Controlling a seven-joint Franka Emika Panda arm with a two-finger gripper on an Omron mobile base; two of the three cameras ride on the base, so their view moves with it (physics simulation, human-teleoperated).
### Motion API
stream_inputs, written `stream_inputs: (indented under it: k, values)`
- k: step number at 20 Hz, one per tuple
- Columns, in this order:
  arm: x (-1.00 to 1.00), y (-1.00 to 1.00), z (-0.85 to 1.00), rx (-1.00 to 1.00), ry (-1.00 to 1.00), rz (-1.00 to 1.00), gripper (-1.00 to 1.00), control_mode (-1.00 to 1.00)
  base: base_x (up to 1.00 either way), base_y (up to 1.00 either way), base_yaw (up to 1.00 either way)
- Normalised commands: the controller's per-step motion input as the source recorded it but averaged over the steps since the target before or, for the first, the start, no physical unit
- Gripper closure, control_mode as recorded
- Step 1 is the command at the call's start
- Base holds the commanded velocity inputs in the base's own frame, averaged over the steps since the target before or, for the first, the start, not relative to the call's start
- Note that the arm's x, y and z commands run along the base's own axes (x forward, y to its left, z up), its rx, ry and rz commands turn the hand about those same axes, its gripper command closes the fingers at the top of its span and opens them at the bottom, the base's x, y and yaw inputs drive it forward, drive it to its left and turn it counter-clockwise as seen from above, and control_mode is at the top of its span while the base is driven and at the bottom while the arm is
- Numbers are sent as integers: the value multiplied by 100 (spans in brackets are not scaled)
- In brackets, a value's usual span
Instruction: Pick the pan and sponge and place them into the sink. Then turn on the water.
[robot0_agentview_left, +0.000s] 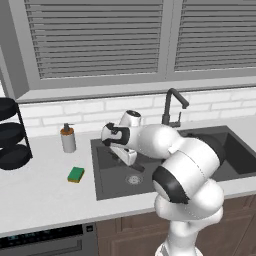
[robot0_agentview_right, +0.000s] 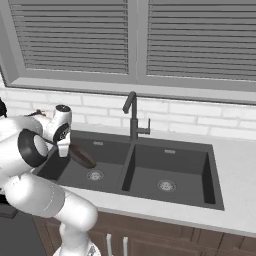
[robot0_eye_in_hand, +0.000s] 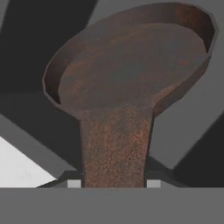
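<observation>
Left base view first: the white arm reaches out over the left basin of the sink, and the pincer is held up over its left part, off to the side of the round drain. A dark sliver of the pan peeks out beneath the hand. Off to the left, on the pale counter, the sponge lies flat, well apart from the basin's edge and not yet dealt with. A soap dispenser stands behind it, a black rack at the far left. The faucet rises behind the sink, and no stream is visible from it.

Over to the right base view: the pan juts out from under the hand, tilted, hanging above the floor of the left basin near its drain. The right basin sits bare beside it, the faucet on the divide between them.

Now the hand view, and here's the clincher: the pan's long brown handle runs straight up from between the two fingertips, so the pincer is clenched on the handle near its bowl end, the round bowl beyond it tipped over the dark sink wall.

My read: that pan is stiff and fairly heavy, and even held close to the bowl it wants to droop; a firm squeeze matters. The sponge looks the opposite, light and squashy, best pinched across its short sides.
</observation>
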Motion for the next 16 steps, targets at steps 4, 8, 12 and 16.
stream_inputs:
  k: [4,8,12,16]
  values:
    - [30,-36,-2,0,0,-12,100,-100,0,0,0]
    - [26,-37,-10,0,0,-12,100,-100,0,0,0]
    - [19,-41,-21,0,0,-10,100,-100,0,0,0]
    - [17,-29,-31,0,0,-8,100,-100,0,0,0]
